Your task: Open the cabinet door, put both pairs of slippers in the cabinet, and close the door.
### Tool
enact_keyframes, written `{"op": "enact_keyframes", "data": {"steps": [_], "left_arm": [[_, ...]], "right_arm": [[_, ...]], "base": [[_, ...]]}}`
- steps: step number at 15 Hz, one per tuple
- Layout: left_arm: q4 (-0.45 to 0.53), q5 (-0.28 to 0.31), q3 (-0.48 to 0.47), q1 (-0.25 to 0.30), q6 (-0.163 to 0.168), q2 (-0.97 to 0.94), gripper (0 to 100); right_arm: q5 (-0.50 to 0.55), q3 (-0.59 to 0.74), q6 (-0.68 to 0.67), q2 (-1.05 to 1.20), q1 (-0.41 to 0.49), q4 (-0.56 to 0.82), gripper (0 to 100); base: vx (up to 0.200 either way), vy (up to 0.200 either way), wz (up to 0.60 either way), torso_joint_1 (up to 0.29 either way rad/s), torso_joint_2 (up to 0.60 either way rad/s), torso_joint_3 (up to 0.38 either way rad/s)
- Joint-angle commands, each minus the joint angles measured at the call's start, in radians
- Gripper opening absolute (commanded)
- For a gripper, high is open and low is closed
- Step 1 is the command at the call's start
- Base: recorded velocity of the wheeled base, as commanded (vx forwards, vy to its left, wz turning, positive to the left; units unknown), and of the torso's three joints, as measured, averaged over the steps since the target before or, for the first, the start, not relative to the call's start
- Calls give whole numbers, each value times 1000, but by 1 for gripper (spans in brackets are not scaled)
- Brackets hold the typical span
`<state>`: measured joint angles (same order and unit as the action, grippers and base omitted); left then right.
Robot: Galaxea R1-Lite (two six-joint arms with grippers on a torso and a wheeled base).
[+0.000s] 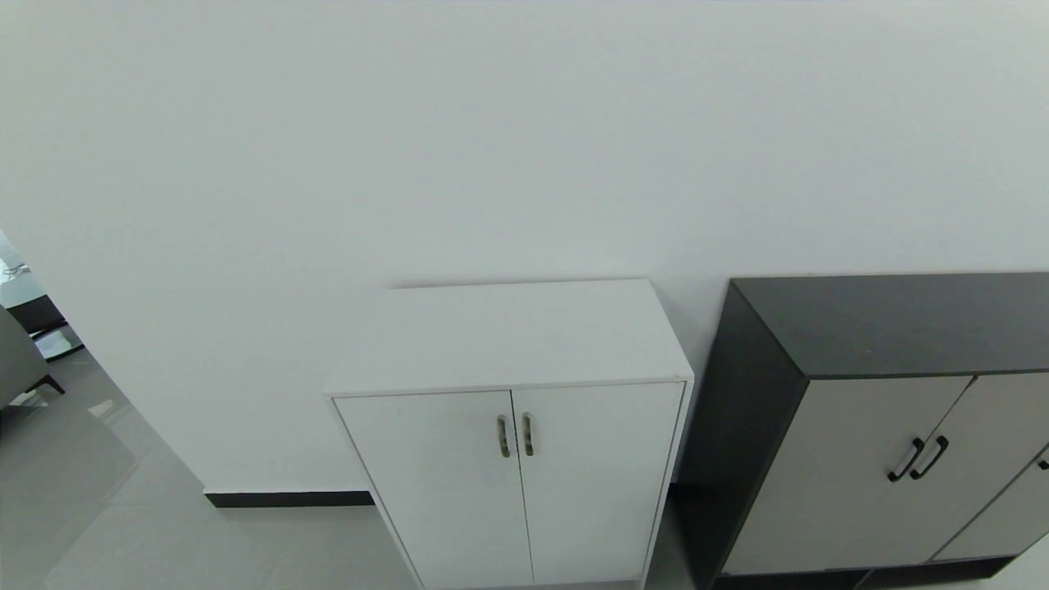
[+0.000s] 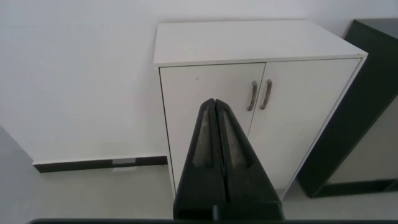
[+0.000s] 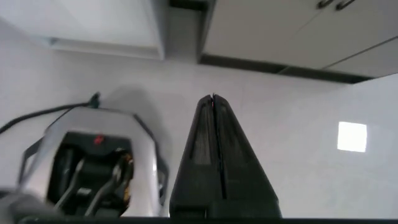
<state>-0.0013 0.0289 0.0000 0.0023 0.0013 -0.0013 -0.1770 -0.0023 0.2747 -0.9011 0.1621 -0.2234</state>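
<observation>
A white two-door cabinet [image 1: 512, 459] stands against the wall, both doors closed, with two metal handles [image 1: 515, 435] side by side at the middle seam. In the left wrist view the same cabinet [image 2: 261, 93] is ahead of my left gripper [image 2: 215, 102], which is shut with nothing in it and some way short of the doors. My right gripper [image 3: 213, 99] is shut and empty, hanging over the pale floor [image 3: 298, 137] in front of the cabinet bases.
A dark cabinet with grey doors and black handles [image 1: 885, 442] stands right of the white one, with a narrow gap between them. Open floor [image 1: 164, 541] lies to the left, with a chair [image 1: 20, 360] at the far left edge.
</observation>
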Motion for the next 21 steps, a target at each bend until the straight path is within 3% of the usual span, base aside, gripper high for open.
{"op": "enact_keyframes", "data": {"steps": [1,3,8,11,14,15,16,18,21], "left_arm": [[0,0,0,1,-1,1,0],[0,0,0,1,-1,1,0],[0,0,0,1,-1,1,0],[0,0,0,1,0,1,0],[0,0,0,1,-1,1,0],[0,0,0,1,0,1,0],[0,-1,0,1,-1,1,0],[0,0,0,1,-1,1,0],[0,0,0,1,-9,1,0]], "right_arm": [[-50,-1,-23,343,16,194,0],[-42,-1,-77,396,19,194,0],[44,-1,-397,456,22,179,0],[137,2,-336,490,59,165,0],[133,1,-201,501,275,184,0],[131,1,-201,510,301,184,0],[119,2,-207,525,303,182,0],[-19,1,-308,536,275,179,0],[-10,1,-296,584,53,180,0]], "base": [[0,0,0,0,0,0],[0,0,0,0,0,0],[0,0,0,0,0,0],[0,0,0,0,0,0],[0,0,0,0,0,0],[0,0,0,0,0,0],[0,0,0,0,0,0],[0,0,0,0,0,0],[0,0,0,0,0,0]]}}
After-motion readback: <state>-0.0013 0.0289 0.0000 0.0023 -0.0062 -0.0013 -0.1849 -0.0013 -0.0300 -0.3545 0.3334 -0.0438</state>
